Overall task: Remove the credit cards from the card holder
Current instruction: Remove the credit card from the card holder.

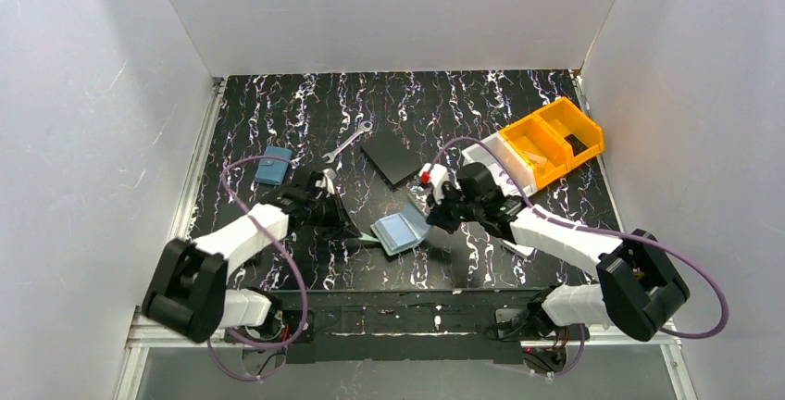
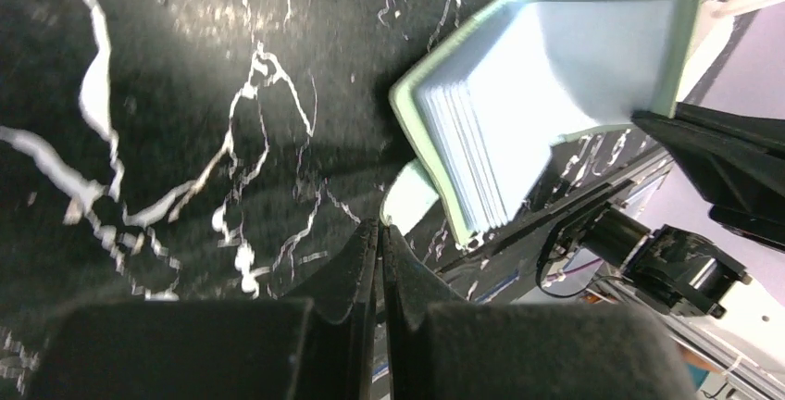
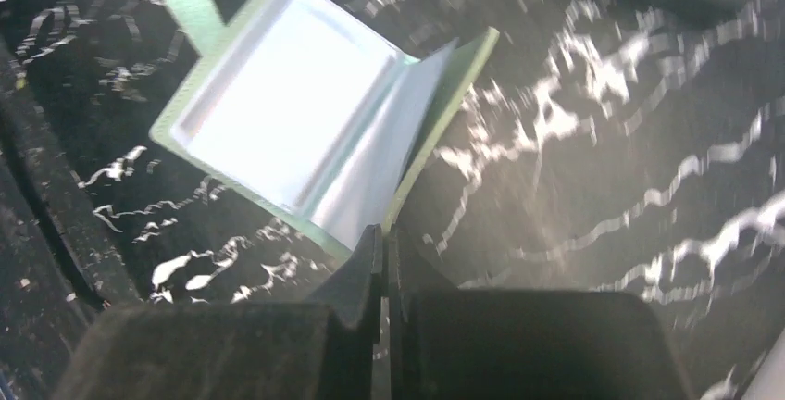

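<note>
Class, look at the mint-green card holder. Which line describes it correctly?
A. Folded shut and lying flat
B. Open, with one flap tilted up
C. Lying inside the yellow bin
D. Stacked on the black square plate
B: the card holder lies spread open on the table, its pale inner panels showing and one flap angled upward, clearest in the right wrist view.
</note>
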